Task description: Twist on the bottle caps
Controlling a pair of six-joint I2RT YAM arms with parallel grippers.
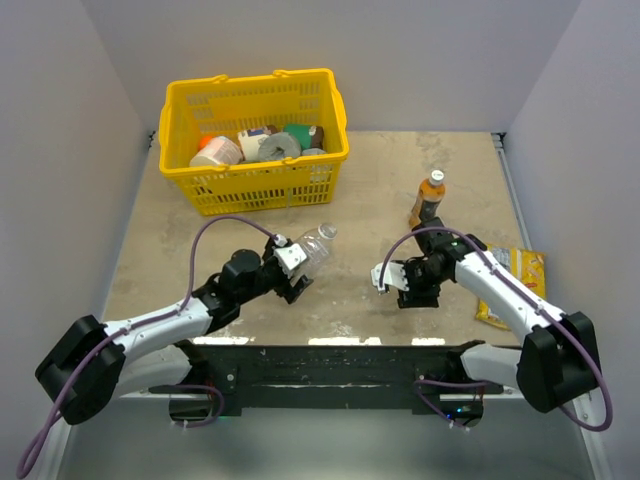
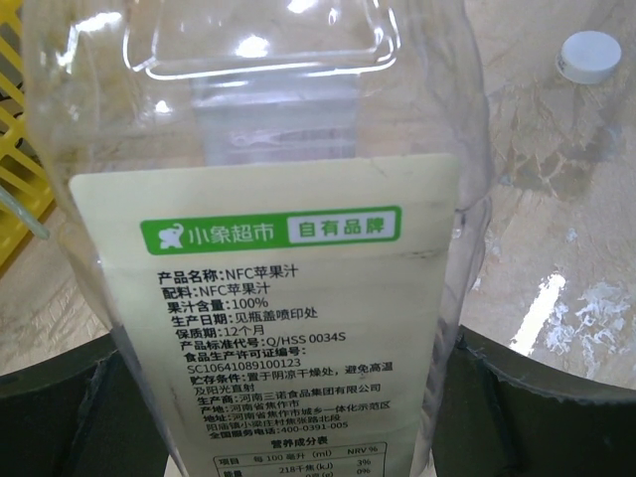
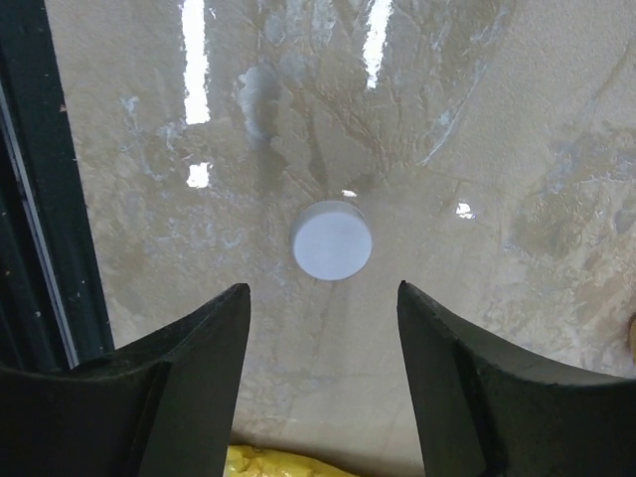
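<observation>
My left gripper [image 1: 298, 262] [image 2: 298, 397] is shut on the clear bottle [image 1: 316, 245] [image 2: 268, 199]. It grips the bottle's lower body at the printed label, and the neck tilts away toward the back right. A white bottle cap [image 3: 332, 239] lies flat on the table just beyond the tips of my right gripper [image 1: 400, 285] [image 3: 323, 290], which points down, open, with nothing between its fingers. The left wrist view shows a white cap [image 2: 589, 56] on the table, right of the bottle. The small bottle of orange liquid [image 1: 428, 198] stands upright at the back right.
A yellow basket [image 1: 255, 185] [image 2: 15, 149] full of packaged goods stands at the back left. A yellow snack packet [image 1: 515, 285] [image 3: 288, 465] lies beside the right arm. The table's black front rail [image 3: 40, 199] runs close to the right gripper.
</observation>
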